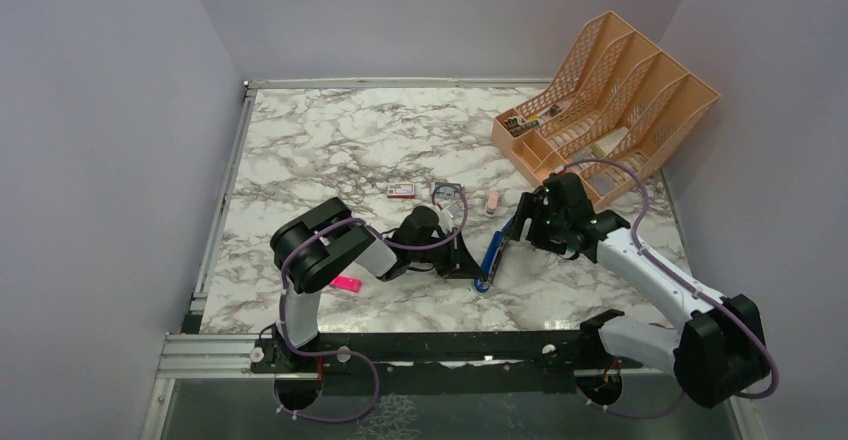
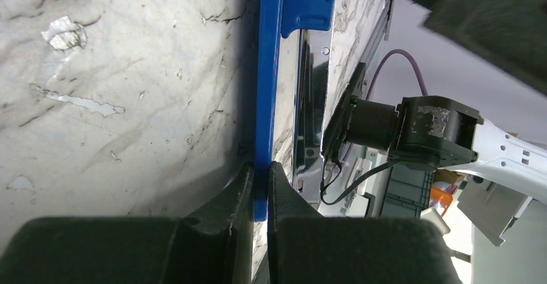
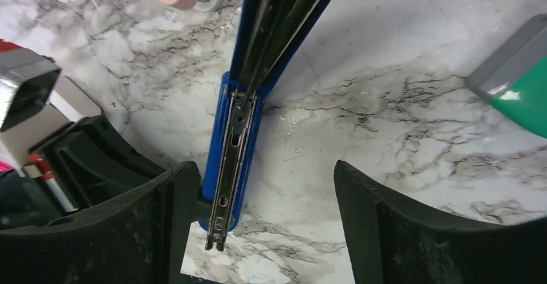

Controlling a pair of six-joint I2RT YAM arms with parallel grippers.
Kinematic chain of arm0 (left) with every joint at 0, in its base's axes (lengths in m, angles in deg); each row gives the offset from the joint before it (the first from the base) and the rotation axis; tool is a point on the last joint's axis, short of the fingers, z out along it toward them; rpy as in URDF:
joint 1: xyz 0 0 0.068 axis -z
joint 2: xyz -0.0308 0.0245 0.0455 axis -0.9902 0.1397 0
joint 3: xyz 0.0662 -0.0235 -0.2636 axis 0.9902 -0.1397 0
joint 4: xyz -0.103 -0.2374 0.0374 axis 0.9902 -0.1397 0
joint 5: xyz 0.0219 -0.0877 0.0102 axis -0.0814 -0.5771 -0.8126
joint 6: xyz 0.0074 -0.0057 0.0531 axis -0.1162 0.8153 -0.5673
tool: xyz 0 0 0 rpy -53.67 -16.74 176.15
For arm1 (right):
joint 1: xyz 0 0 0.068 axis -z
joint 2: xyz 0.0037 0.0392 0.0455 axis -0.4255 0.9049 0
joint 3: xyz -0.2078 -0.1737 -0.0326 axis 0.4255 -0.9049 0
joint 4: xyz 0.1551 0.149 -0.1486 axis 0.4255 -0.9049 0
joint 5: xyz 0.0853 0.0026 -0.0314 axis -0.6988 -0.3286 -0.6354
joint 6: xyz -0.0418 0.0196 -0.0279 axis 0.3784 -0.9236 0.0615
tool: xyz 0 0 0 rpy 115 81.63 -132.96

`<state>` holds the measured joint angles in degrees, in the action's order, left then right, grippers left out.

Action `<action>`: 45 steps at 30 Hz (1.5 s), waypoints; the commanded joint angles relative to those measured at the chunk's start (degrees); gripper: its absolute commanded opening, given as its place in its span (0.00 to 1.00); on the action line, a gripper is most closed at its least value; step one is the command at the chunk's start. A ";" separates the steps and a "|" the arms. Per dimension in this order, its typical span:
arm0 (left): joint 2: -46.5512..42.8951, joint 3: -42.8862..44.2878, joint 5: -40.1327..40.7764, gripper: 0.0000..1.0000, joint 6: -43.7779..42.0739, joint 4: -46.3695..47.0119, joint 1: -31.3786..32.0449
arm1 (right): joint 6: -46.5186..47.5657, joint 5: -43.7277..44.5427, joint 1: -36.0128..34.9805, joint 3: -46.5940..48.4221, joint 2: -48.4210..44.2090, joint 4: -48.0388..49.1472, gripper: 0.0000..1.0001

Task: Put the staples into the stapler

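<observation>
Stapler [image 1: 490, 263] lies open mid-table, toward the near edge. Left gripper [image 2: 260, 168] is clamped on its blue base. Right gripper [image 3: 263, 174] stands spread, holding nothing. Loading is not done (no strip discernible in the channel). The staple box [image 1: 401, 191] sits behind, apart.

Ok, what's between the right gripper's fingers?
The right wrist view shows the open blue stapler, staple channel exposed, ending between the fingers of the right gripper, close beside one; the rest of the gap is bare marble table.
</observation>
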<state>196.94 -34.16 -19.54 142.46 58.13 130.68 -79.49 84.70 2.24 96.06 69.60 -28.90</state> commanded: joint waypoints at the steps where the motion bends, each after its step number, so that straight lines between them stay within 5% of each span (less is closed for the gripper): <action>1: 1.54 -0.98 1.14 0.00 0.02 0.52 -0.53 | -2.14 -5.15 -1.55 -1.24 4.12 7.11 0.81; 18: 2.15 -0.32 0.10 0.00 0.63 2.59 -0.67 | -5.66 7.33 -9.51 3.98 19.76 7.80 0.64; 33: -1.21 -4.12 0.62 0.29 1.25 4.62 -2.03 | -4.24 21.22 -12.28 7.80 23.55 1.17 0.32; 45: -5.96 -6.53 0.27 0.50 -0.58 4.54 -4.22 | 1.93 28.50 -11.01 11.17 26.82 -0.65 0.31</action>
<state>193.47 -39.87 -20.09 143.89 62.53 127.01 -80.32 108.70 -9.58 105.00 95.00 -29.21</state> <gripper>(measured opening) 0.465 0.398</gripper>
